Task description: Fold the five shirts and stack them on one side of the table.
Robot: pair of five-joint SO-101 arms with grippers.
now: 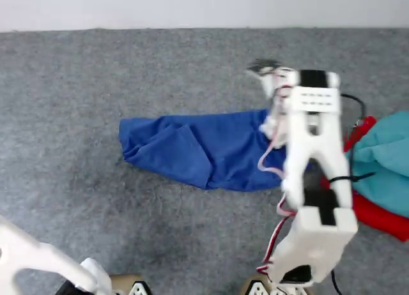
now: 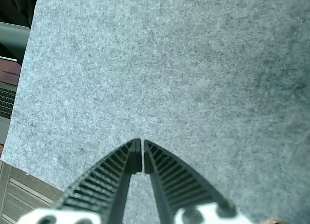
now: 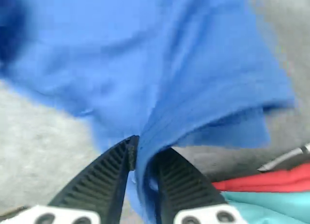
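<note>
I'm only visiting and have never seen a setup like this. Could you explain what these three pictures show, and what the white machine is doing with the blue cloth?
These are two small robot arms at a table covered in grey felt. One picture comes from a fixed camera looking down. The other two come from cameras on each arm's wrist, so you look along the black ribbed fingers. The right arm stands over a crumpled blue shirt, and its wrist picture shows the right gripper pinched shut on a fold of that shirt. The left arm sits at the near corner. The left gripper is shut on nothing, above bare felt. A teal shirt lies partly on a red shirt beside the right arm.
</note>
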